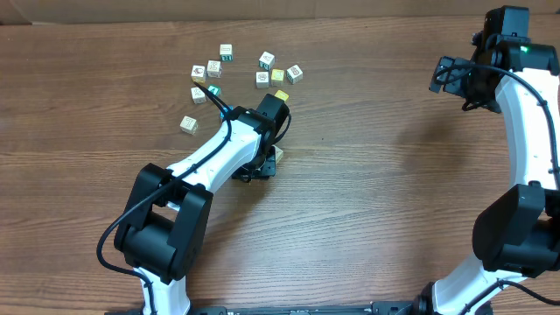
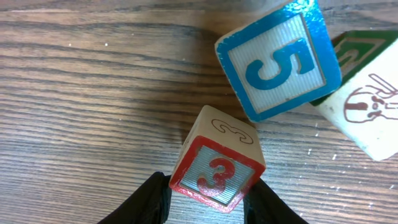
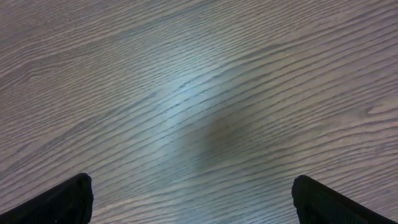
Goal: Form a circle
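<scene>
The left gripper (image 2: 208, 190) held a red cube (image 2: 214, 168) marked 3 between its narrowed jaws, over the wooden table (image 2: 93, 93). Just beyond it lay a blue cube (image 2: 277, 62) marked 5, seemingly not touching it, with a cream cube (image 2: 367, 109) close beside that one. The right gripper (image 3: 191, 190) stood with jaws wide apart, far from the cubes.

Wood-grain table (image 1: 394, 175), yellow cube (image 1: 277, 76), second yellow cube (image 1: 282, 94) nearby, teal-green cube (image 1: 214, 90) apart
</scene>
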`<state>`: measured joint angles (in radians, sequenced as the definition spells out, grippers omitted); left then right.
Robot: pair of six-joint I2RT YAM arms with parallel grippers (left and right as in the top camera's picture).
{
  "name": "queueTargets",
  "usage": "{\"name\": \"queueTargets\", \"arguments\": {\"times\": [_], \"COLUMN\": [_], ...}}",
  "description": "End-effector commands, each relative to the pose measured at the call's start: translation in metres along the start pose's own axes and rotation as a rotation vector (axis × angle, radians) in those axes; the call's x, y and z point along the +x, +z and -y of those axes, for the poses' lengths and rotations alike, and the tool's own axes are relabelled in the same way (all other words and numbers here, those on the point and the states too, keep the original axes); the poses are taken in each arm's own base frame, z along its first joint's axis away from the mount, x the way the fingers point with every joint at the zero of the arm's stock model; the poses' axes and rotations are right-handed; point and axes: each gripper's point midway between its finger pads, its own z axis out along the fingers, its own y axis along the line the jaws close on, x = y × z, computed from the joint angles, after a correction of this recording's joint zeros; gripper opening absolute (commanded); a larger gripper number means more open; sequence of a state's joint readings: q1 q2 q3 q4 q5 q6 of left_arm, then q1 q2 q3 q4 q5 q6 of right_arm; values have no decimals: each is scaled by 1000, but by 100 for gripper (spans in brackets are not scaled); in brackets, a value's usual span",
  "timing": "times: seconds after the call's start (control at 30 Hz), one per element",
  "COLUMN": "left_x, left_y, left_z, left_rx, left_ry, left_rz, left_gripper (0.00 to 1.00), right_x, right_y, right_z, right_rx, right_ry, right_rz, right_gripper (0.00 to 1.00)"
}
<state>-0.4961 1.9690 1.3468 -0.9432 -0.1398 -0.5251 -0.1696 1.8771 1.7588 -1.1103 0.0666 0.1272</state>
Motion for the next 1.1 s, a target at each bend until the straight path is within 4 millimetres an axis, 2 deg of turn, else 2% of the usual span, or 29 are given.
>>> {"name": "queueTargets", "arguments": {"times": [0.0,1.07], "left_x": [-2,-9], "left_y": [-2,-2], "left_z": [-3,0], "left_rx": [-15,-6], "left_ry": [-36,-40], "left_rz": [16,45], "left_gripper": [38,38], "right_x": [-5,-5], "right_y": [-7,-7], "right_z": [1,1], "right_rx": [-5,-5], "right_ry": [8,8], "right_rz": [24,24], "right_gripper": [100,100]}}
